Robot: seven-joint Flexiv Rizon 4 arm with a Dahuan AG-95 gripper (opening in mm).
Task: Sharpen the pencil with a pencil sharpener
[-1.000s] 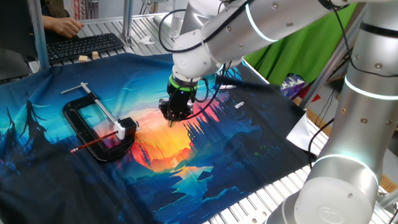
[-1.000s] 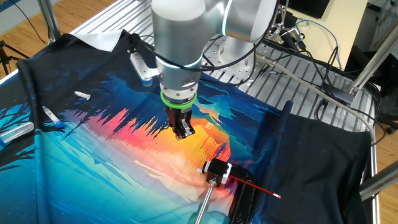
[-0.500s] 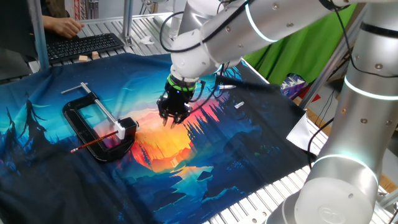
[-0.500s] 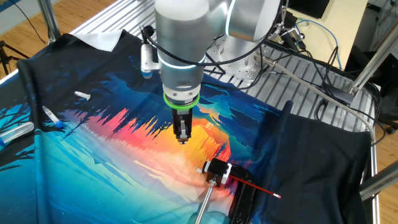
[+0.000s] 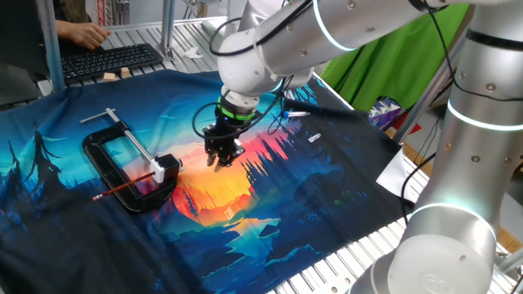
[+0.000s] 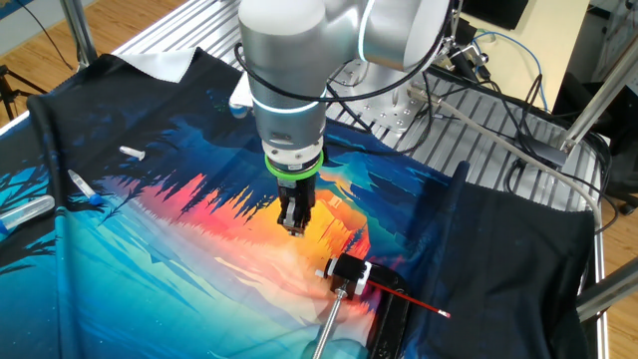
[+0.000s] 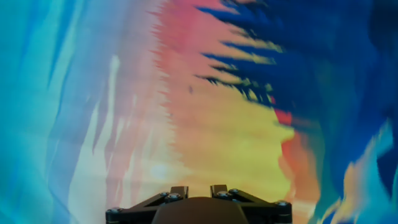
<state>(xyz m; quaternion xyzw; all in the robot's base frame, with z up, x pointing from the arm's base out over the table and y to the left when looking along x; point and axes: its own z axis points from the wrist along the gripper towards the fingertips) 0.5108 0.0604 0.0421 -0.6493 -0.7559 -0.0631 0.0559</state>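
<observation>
The red-orange pencil (image 5: 122,186) lies on the printed cloth, across the black C-clamp (image 5: 105,155). One end meets a small white and black block (image 5: 167,170) held in the clamp's mouth. In the other fixed view the pencil (image 6: 414,299) sticks out right of that block (image 6: 349,271). My gripper (image 5: 219,159) hangs above the orange part of the cloth, right of the clamp and apart from it. It also shows in the other fixed view (image 6: 294,224). Its fingers look close together and hold nothing. The hand view shows only cloth and the finger bases (image 7: 199,190).
The clamp's silver screw rod (image 5: 131,139) with its T-handle points to the back left. A keyboard (image 5: 110,59) and a person's hand (image 5: 82,34) are at the far edge. Small white bits (image 5: 315,137) and pens (image 6: 25,209) lie on the cloth. Paper (image 5: 396,175) sits at the right edge.
My gripper has moved a little toward the clamp and turned about its wrist. The pencil and clamp have not moved.
</observation>
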